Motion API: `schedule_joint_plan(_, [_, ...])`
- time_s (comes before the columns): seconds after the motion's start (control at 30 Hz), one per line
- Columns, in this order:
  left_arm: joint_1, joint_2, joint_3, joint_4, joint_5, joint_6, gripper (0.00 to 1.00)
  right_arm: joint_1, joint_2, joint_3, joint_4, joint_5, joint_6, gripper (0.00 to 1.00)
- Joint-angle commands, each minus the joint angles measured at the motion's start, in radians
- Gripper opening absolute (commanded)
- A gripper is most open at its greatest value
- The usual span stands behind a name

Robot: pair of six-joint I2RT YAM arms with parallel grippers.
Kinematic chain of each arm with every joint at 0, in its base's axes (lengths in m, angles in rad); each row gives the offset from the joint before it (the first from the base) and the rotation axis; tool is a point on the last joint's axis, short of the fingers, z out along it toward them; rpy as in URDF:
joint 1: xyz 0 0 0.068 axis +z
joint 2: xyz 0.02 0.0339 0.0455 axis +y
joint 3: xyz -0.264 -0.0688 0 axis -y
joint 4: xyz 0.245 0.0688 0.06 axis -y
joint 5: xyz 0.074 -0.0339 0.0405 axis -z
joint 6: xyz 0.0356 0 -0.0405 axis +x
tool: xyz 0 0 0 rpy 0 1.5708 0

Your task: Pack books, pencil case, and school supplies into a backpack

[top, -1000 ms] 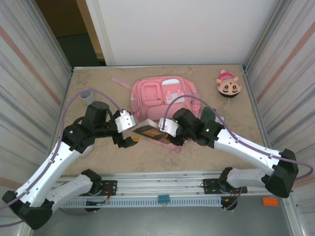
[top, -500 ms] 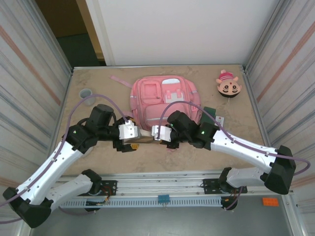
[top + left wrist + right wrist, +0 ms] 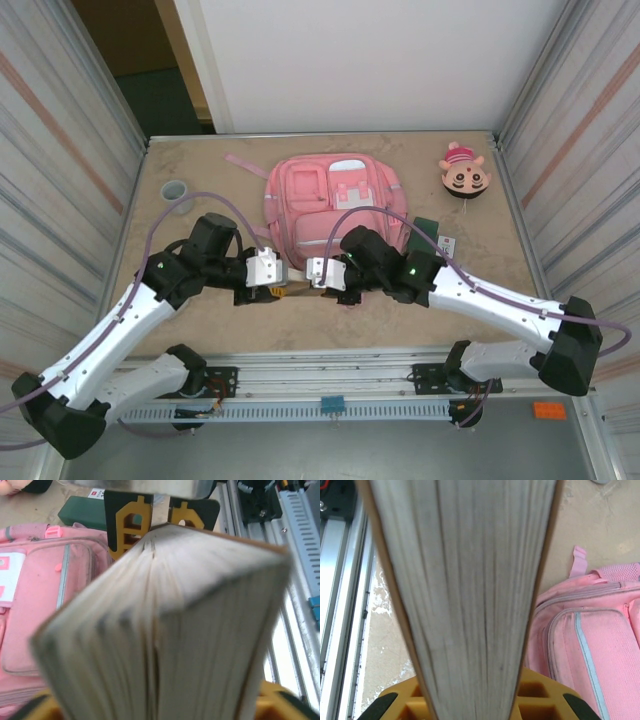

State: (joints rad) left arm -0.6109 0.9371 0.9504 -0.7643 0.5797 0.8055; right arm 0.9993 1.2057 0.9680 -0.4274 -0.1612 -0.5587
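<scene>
1 small grey cup (image 3: 176,190) stands upright near the far-left edge of the table (image 3: 300,320). 1 round cartoon-face toy (image 3: 463,172) with a pink cap lies at the far-right corner, well apart from the cup.

**Top view.** Book (image 3: 293,289) nearly all hidden betw. the two wrist units; only a tan sliver shows, cover unreadable. Backpack (image 3: 330,200): near edge masked by both arms. Pencil case (image 3: 424,231): part-covered by right arm. Pale item (image 3: 447,243) beside it: too small to identify.

**Left wrist.** Page edges blurred, cropped at bottom. Left fingers (image 3: 285,700) cropped at bottom corners. Backpack cropped at left. Pencil case part-hidden behind right fingers (image 3: 131,522).

**Right wrist.** Book cropped top & bottom; backpack cropped at right.
</scene>
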Motion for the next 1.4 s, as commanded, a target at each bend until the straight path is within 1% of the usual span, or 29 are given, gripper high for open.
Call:
schedule_joint_plan(0.0, [-0.005, -0.032, -0.024, 0.009, 0.051, -0.021, 0.04, -0.035, -0.078, -0.026, 0.097, -0.017, 0.047, 0.24])
schedule_joint_plan(0.07, [0.009, -0.060, -0.050, 0.065, 0.067, -0.068, 0.00, -0.076, -0.148, -0.088, 0.164, -0.028, 0.122, 0.50])
schedule_joint_plan(0.1, [0.026, -0.077, -0.068, 0.108, 0.099, -0.100, 0.00, -0.099, -0.185, -0.119, 0.199, -0.037, 0.164, 0.56])
schedule_joint_plan(0.13, [0.049, -0.089, -0.087, 0.156, 0.143, -0.135, 0.00, -0.129, -0.234, -0.162, 0.243, -0.054, 0.218, 0.61])
schedule_joint_plan(0.17, [0.077, -0.105, -0.111, 0.227, 0.197, -0.196, 0.00, -0.161, -0.288, -0.202, 0.287, -0.077, 0.270, 0.65])
schedule_joint_plan(0.2, [0.108, -0.120, -0.141, 0.310, 0.253, -0.271, 0.00, -0.204, -0.355, -0.259, 0.346, -0.113, 0.348, 0.76])
schedule_joint_plan(0.27, [0.158, -0.145, -0.204, 0.481, 0.334, -0.428, 0.00, -0.268, -0.459, -0.348, 0.430, -0.160, 0.463, 0.93])
schedule_joint_plan(0.3, [0.178, -0.158, -0.244, 0.592, 0.348, -0.523, 0.00, -0.305, -0.530, -0.399, 0.467, -0.179, 0.529, 0.98])
schedule_joint_plan(0.37, [0.195, -0.173, -0.317, 0.785, 0.348, -0.685, 0.00, -0.351, -0.634, -0.457, 0.494, -0.188, 0.620, 0.99])
schedule_joint_plan(0.4, [0.197, -0.174, -0.343, 0.860, 0.350, -0.743, 0.00, -0.373, -0.692, -0.488, 0.502, -0.181, 0.664, 0.99])
schedule_joint_plan(0.47, [0.197, -0.167, -0.369, 0.975, 0.356, -0.833, 0.00, -0.401, -0.789, -0.539, 0.500, -0.150, 0.742, 0.99])
schedule_joint_plan(0.53, [0.197, -0.152, -0.378, 1.068, 0.365, -0.904, 0.00, -0.420, -0.843, -0.566, 0.486, -0.144, 0.789, 0.99])
schedule_joint_plan(0.6, [0.196, -0.130, -0.369, 1.122, 0.400, -0.949, 0.00, -0.428, -0.853, -0.580, 0.472, -0.158, 0.818, 0.99])
schedule_joint_plan(0.7, [0.177, -0.107, -0.341, 1.161, 0.462, -0.975, 0.01, -0.430, -0.807, -0.578, 0.486, -0.196, 0.869, 0.99])
schedule_joint_plan(0.83, [0.135, -0.092, -0.304, 1.172, 0.485, -0.973, 0.02, -0.430, -0.710, -0.581, 0.635, -0.323, 0.941, 1.00])
schedule_joint_plan(0.93, [0.115, -0.077, -0.290, 1.173, 0.482, -0.965, 0.02, -0.430, -0.646, -0.570, 0.758, -0.441, 0.983, 0.97])
schedule_joint_plan(1.0, [0.113, -0.069, -0.290, 1.183, 0.463, -0.973, 0.02, -0.430, -0.617, -0.546, 0.777, -0.537, 0.983, 0.92])
schedule_joint_plan(1.03, [0.112, -0.066, -0.295, 1.195, 0.444, -0.980, 0.02, -0.431, -0.607, -0.533, 0.774, -0.581, 0.975, 0.88])
schedule_joint_plan(1.07, [0.113, -0.066, -0.300, 1.210, 0.421, -0.992, 0.03, -0.430, -0.602, -0.528, 0.773, -0.597, 0.972, 0.81])
schedule_joint_plan(1.1, [0.113, -0.064, -0.305, 1.225, 0.405, -0.998, 0.03, -0.431, -0.603, -0.526, 0.772, -0.602, 0.971, 0.71])
schedule_joint_plan(1.13, [0.113, -0.064, -0.311, 1.236, 0.393, -1.003, 0.04, -0.433, -0.606, -0.526, 0.773, -0.602, 0.964, 0.59])
schedule_joint_plan(1.17, [0.113, -0.065, -0.314, 1.235, 0.375, -1.004, 0.07, -0.436, -0.611, -0.526, 0.773, -0.598, 0.957, 0.42])
schedule_joint_plan(1.2, [0.112, -0.064, -0.313, 1.222, 0.360, -1.002, 0.13, -0.442, -0.618, -0.526, 0.773, -0.587, 0.952, 0.23])
schedule_joint_plan(1.23, [0.112, -0.062, -0.311, 1.197, 0.344, -0.991, 0.24, -0.449, -0.629, -0.525, 0.774, -0.562, 0.951, 0.04])
schedule_joint_plan(1.27, [0.113, -0.061, -0.311, 1.169, 0.339, -0.977, 0.34, -0.455, -0.642, -0.526, 0.777, -0.540, 0.948, 0.00])
schedule_joint_plan(1.3, [0.114, -0.060, -0.314, 1.143, 0.341, -0.957, 0.45, -0.463, -0.652, -0.526, 0.785, -0.537, 0.941, 0.00])
schedule_joint_plan(1.33, [0.113, -0.060, -0.320, 1.128, 0.347, -0.943, 0.52, -0.470, -0.661, -0.524, 0.794, -0.542, 0.934, 0.00])
schedule_joint_plan(1.37, [0.112, -0.060, -0.329, 1.127, 0.355, -0.939, 0.56, -0.475, -0.665, -0.519, 0.801, -0.547, 0.932, 0.00])
